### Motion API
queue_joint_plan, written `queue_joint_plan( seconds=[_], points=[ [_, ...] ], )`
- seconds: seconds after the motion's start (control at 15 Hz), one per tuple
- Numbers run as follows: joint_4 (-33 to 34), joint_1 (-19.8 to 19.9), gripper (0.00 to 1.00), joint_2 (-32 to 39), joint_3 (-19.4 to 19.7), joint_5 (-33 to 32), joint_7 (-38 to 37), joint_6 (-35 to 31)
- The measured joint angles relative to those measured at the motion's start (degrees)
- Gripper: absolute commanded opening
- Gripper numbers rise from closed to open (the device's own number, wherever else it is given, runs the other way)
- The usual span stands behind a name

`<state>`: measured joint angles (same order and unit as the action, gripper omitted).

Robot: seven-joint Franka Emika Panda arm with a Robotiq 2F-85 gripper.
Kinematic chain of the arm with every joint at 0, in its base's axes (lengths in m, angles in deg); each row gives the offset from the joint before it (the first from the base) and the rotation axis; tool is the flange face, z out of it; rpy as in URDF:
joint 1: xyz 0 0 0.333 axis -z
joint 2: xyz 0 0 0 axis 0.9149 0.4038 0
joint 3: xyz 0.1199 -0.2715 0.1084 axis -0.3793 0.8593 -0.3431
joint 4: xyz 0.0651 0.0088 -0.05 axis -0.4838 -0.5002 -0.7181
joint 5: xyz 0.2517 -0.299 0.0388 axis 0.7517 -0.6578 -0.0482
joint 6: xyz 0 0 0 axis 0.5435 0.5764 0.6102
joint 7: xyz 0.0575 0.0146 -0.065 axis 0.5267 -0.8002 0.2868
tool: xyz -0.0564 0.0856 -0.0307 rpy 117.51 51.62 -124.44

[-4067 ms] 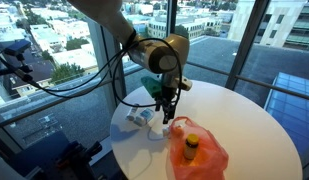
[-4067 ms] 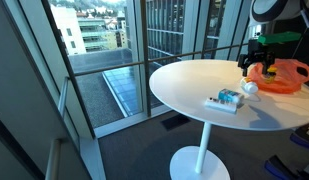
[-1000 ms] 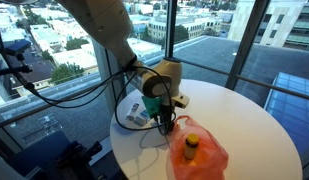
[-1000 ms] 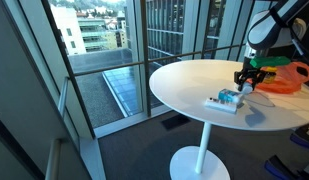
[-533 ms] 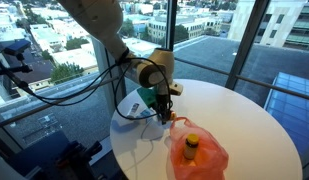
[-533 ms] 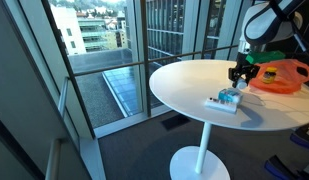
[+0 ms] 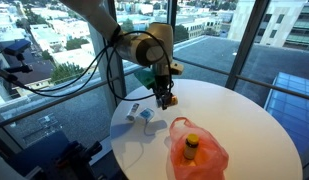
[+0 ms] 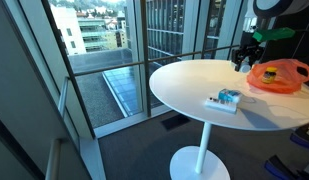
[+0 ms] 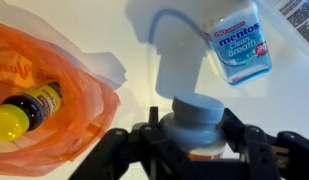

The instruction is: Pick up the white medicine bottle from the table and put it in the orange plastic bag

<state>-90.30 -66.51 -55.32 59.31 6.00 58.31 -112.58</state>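
My gripper [image 9: 197,132] is shut on the white medicine bottle [image 9: 197,112], whose round cap fills the gap between the jaws in the wrist view. It holds the bottle above the white table [image 7: 249,125], which also shows in the other exterior view [image 8: 184,85]. The gripper shows in both exterior views [image 7: 166,98] [image 8: 242,62]. The orange plastic bag [image 7: 204,152] [image 8: 279,75] [image 9: 64,90] lies crinkled on the table beside and below the gripper. It holds a dark bottle with a yellow cap [image 9: 29,108] [image 7: 192,146].
A blue-and-white Mentos pack [image 9: 237,42] [image 7: 147,114] [image 8: 226,100] lies on the table near its edge, with a flat white item [image 7: 133,113] beside it. Glass walls and railings stand behind the table. A cable hangs from the arm.
The gripper has risen from the table top with the white bottle in its jaws and moved slightly away from the Mentos pack. The bag has not moved.
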Motion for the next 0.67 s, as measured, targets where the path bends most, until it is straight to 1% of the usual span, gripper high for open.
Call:
queue_joint_plan(
  seconds=[0.33,0.67],
  points=[
    [-2.6,1.9,0.37,-5.2,0.2,-1.3,0.0,2.5],
    [-4.6,5.4,0.37,-6.2,0.9,-1.4,0.0,2.5]
  ],
)
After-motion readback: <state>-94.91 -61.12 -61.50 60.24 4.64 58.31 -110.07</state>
